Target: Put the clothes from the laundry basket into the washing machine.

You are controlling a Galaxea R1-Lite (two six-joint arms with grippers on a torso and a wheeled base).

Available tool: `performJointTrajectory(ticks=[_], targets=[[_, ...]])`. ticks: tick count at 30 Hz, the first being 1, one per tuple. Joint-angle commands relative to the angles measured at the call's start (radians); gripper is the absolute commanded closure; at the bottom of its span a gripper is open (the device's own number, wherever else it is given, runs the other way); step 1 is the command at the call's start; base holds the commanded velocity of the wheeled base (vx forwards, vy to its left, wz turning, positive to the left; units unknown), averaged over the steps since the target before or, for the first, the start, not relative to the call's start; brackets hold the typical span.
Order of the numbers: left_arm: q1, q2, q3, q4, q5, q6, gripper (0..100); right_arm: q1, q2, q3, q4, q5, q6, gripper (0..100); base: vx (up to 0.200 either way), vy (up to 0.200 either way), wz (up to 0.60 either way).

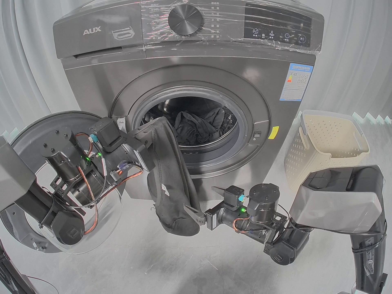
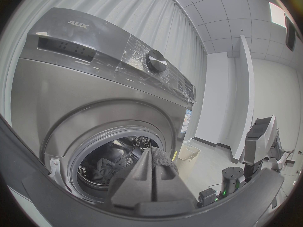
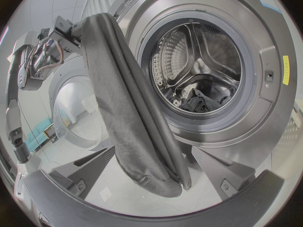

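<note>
The grey washing machine [image 1: 228, 70] stands with its porthole open, and a heap of dark clothes [image 1: 200, 125] lies in the drum [image 3: 195, 66]. My left gripper [image 1: 149, 137] is at the porthole's left rim, shut on the top of a long dark garment [image 1: 173, 184]. The garment hangs down past the opening, almost to the floor. In the left wrist view the closed fingers [image 2: 139, 186] pinch the dark cloth [image 2: 161, 156]. My right gripper [image 1: 195, 217] is low, at the garment's bottom end, open, and the cloth [image 3: 135, 126] hangs between its spread fingers [image 3: 104, 156].
The round door [image 1: 49, 131] is swung open to the left, behind my left arm. A cream perforated laundry basket [image 1: 326, 143] stands on the floor right of the machine. Pale floor lies in front, and grey curtains hang behind.
</note>
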Motion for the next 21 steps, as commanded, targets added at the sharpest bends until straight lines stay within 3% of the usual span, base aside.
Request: performJointTrajectory(ticks=[1,8,11,12,18,21], targets=[[-0.019,-0.010,-0.003,0.000,-0.001,-0.001,100,0.012,0.050,-0.102,0.021,0.011,-0.001,0,0.000,0.000,0.00],[-0.053,-0.039,-0.003,0.001,-0.001,-0.003,100,0.001,0.175,-0.384,0.136,0.010,0.004,0,0.000,0.000,0.00],[-0.061,-0.053,-0.001,0.001,-0.001,-0.006,100,0.012,0.204,-0.436,0.133,0.008,0.011,0,0.000,0.000,0.00],[-0.061,-0.055,-0.001,0.001,-0.001,-0.006,100,0.012,0.211,-0.445,0.132,0.005,0.011,100,0.000,0.000,0.00],[-0.050,-0.053,0.016,0.001,0.000,-0.007,100,-0.002,0.202,-0.453,0.106,-0.007,0.011,100,0.000,0.000,0.00],[-0.042,-0.046,0.036,0.007,0.008,-0.007,100,-0.017,0.155,-0.433,0.092,-0.050,0.011,100,0.000,0.000,0.00]])
